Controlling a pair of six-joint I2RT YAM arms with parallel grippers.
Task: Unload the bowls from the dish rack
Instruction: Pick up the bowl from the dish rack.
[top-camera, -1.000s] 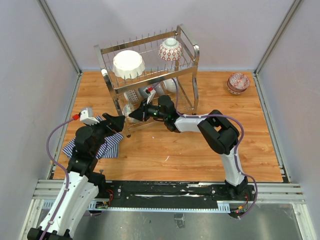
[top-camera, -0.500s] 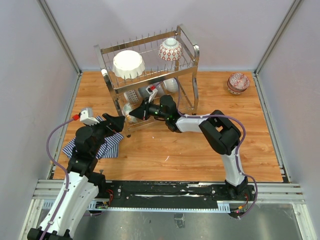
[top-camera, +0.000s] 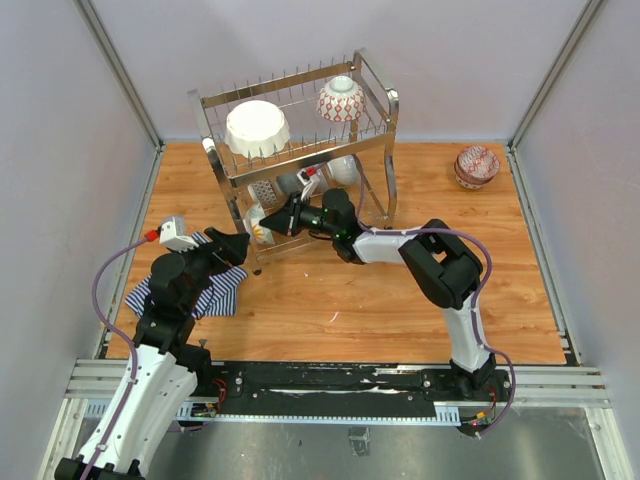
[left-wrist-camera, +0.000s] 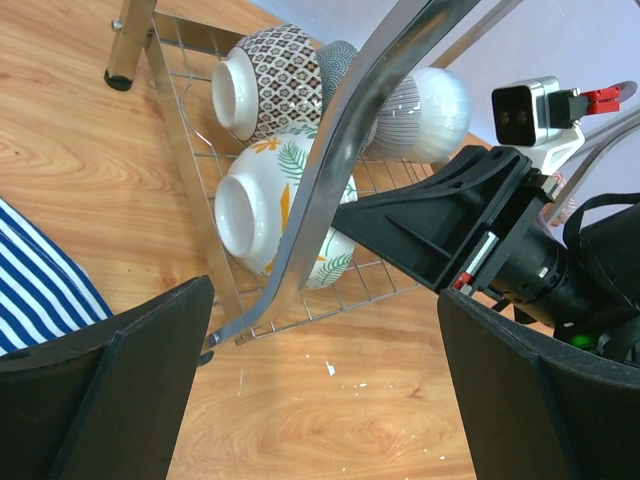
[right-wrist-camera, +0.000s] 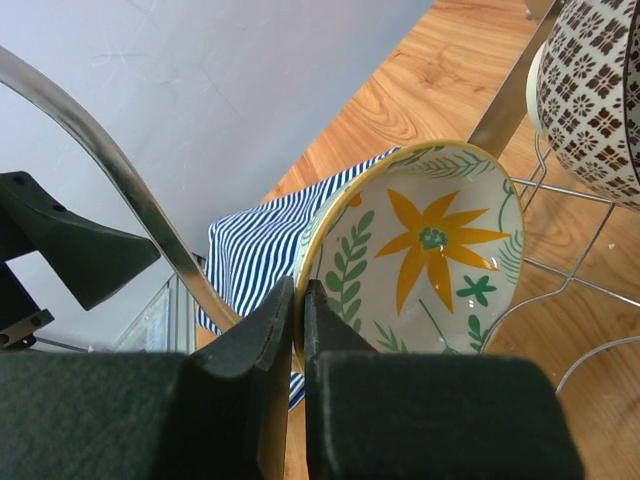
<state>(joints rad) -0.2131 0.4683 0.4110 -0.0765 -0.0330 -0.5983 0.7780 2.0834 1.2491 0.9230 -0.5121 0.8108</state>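
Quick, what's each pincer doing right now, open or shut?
Left pincer: open, holding nothing.
Right pincer: closed, pinching the rim of the flower bowl.

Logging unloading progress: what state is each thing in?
floral bowl: on its side, lower tier of the dish rack.
right gripper: shut on the floral bowl's rim.
left gripper: open, empty.
scalloped white bowl: on edge, upper tier.
red lattice bowl: tipped, upper tier.
brown patterned bowl: on its side, lower tier.
grey striped bowl: on its side, lower tier.
red patterned bowl: upright on the table.
striped cloth: crumpled on the table.
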